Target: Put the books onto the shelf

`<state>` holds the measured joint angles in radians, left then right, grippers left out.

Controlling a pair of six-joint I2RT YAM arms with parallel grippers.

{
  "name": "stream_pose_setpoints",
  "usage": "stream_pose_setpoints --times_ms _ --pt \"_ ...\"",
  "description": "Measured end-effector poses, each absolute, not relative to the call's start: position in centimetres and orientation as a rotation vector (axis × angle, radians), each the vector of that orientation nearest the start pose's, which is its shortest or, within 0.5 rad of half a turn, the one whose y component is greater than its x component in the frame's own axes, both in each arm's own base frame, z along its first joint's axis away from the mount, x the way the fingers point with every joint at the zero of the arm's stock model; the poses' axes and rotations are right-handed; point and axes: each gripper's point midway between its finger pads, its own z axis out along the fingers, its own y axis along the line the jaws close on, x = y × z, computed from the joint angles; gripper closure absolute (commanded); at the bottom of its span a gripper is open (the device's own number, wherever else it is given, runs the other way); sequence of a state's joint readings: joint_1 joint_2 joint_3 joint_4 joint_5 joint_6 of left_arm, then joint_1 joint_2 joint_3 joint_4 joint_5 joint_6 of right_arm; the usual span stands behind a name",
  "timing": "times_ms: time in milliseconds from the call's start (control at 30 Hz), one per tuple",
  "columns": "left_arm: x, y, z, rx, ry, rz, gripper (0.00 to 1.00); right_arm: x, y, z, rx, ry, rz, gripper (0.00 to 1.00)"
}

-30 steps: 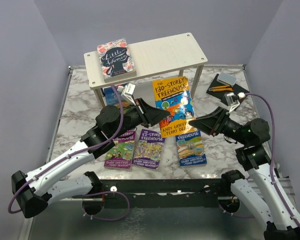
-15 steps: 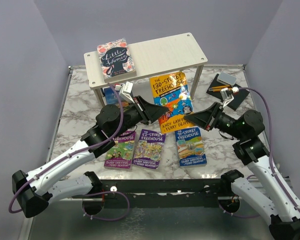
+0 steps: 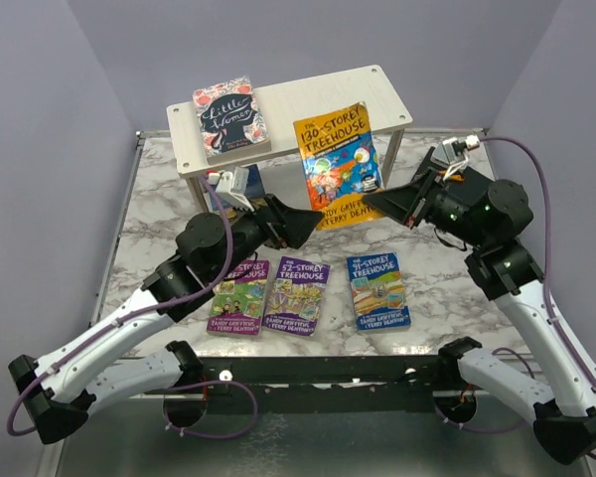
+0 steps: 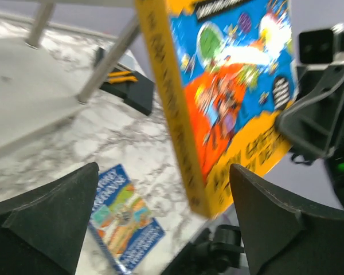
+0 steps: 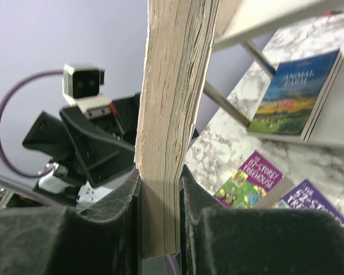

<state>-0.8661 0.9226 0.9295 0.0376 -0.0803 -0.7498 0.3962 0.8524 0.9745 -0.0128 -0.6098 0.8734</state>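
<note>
An orange "130-Storey Treehouse" book [image 3: 336,159] hangs upright in front of the right half of the shelf [image 3: 318,107]. My right gripper [image 3: 375,203] is shut on its right edge, near the bottom corner, and the page block [image 5: 175,86] is pinched between both pads. My left gripper [image 3: 312,221] is open just below and left of the book [image 4: 235,86], not touching it. "Little Women" [image 3: 228,117] lies on the top board. "Animal Farm" [image 5: 292,94] lies on the lower board. A green-pink [image 3: 238,296], a purple [image 3: 296,295] and a blue Treehouse book [image 3: 377,290] lie flat on the marble.
A black pad with pencils and an eraser [image 3: 445,167] lies at the back right, behind my right arm. Silver shelf posts [image 4: 106,63] stand beside the held book. The three flat books line the table's near edge.
My left gripper has let go of the orange book, opened wide and drawn back. My right gripper has lifted the book up and back toward the shelf.
</note>
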Motion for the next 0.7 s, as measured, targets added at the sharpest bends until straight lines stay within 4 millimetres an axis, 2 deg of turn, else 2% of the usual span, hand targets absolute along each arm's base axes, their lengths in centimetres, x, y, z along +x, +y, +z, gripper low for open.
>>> stream_pose_setpoints --times_ms 67,233,367,433,533,700 --pt "22.1 -26.8 36.5 0.034 1.656 -1.131 0.01 22.5 22.8 41.4 -0.164 1.635 1.409 1.00" --pt "21.0 -22.4 37.5 0.050 1.598 -0.982 0.01 25.2 23.6 43.9 -0.175 1.614 1.382 0.99" --pt "19.9 -19.7 37.3 0.092 1.579 -0.892 0.01 28.1 24.9 44.9 -0.178 1.625 1.386 1.00" --pt "19.5 -19.0 36.9 0.115 1.581 -0.858 0.01 29.5 25.9 45.3 -0.187 1.635 1.398 1.00" --pt "19.3 -18.5 35.3 0.168 1.614 -0.803 0.01 31.5 27.7 46.1 -0.205 1.641 1.416 0.99" --pt "19.1 -18.8 30.4 0.291 1.722 -0.715 0.01 32.8 31.7 47.5 -0.264 1.647 1.470 0.99"
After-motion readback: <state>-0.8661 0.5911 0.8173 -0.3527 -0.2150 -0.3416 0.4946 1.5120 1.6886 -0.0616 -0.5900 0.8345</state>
